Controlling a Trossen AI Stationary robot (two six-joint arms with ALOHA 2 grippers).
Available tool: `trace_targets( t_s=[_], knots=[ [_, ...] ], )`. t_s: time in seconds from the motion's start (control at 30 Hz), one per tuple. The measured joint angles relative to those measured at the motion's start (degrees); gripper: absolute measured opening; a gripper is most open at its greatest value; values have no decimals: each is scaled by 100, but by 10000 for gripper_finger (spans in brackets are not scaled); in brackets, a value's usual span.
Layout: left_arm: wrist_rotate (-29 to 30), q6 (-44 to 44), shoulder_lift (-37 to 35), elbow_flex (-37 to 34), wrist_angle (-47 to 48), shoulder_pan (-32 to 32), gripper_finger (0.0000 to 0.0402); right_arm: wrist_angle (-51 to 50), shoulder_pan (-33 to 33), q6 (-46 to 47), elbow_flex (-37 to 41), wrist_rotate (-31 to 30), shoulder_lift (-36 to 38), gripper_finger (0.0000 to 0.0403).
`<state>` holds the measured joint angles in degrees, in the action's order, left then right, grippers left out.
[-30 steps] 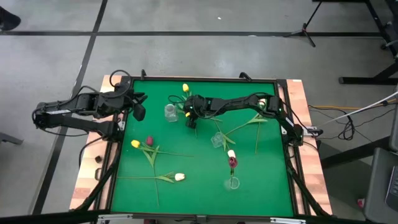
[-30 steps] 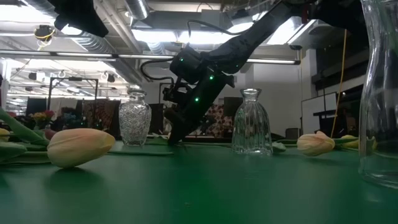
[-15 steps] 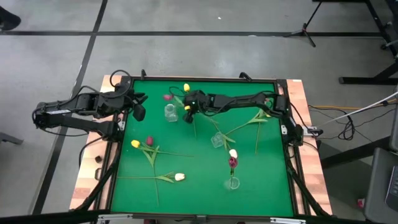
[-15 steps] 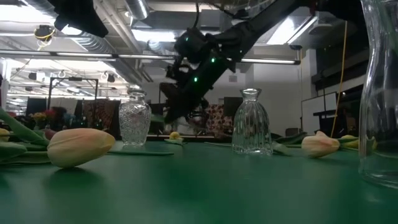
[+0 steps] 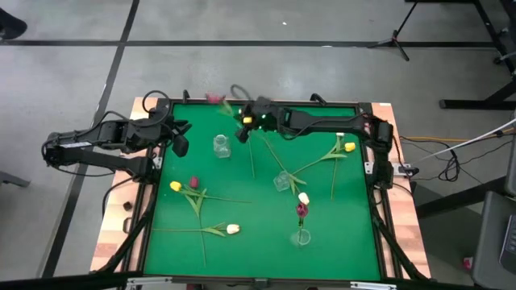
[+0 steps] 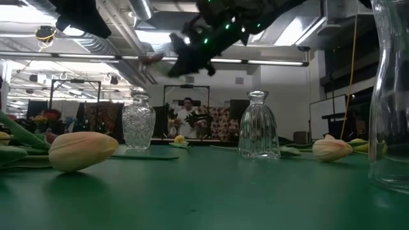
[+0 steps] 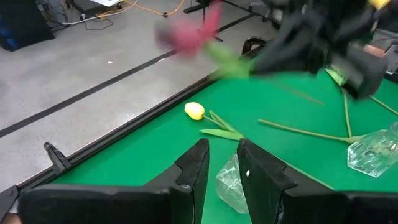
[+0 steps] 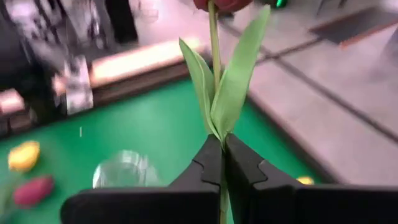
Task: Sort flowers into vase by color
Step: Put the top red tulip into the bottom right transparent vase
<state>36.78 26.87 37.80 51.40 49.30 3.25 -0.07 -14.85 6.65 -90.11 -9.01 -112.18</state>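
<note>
The right gripper (image 8: 222, 163), fingers clamped on a red tulip's stem (image 8: 214, 43), lifts it above the worktop (image 5: 242, 242); one vase (image 5: 301, 236) holds flowers, several tulips remain. Left gripper (image 7: 222, 163), fingers parted, waits.

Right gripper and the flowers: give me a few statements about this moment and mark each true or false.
1. The right gripper is shut on the stem of a red flower. True.
2. That held flower lies flat on the green table. False: it is lifted, near the far edge.
3. The vase nearest the front edge already holds a red flower. True.
4. The left gripper holds a yellow flower. False: its jaws are apart with nothing between them, at the table's left edge.
5. A white flower lies on the table near the front. True.
</note>
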Motion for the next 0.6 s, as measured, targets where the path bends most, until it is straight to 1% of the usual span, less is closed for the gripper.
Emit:
trace_targets(
  t_s=[0.17, 0.33, 0.47, 0.6],
  knots=[
    [-1, 0, 0, 0, -1, -2, 84, -143, -21, -273, -4, -93, 756, 3],
    [2, 0, 0, 2, 0, 0, 84, -1153, 35, -514, -4, -89, 1758, 3],
    [2, -38, 0, 2, 0, -2, 84, -1846, 158, -846, -4, -435, 2748, 3],
    [3, -42, 0, 2, 0, 0, 84, -2389, 190, -972, -4, -345, 3763, 2]
  ],
)
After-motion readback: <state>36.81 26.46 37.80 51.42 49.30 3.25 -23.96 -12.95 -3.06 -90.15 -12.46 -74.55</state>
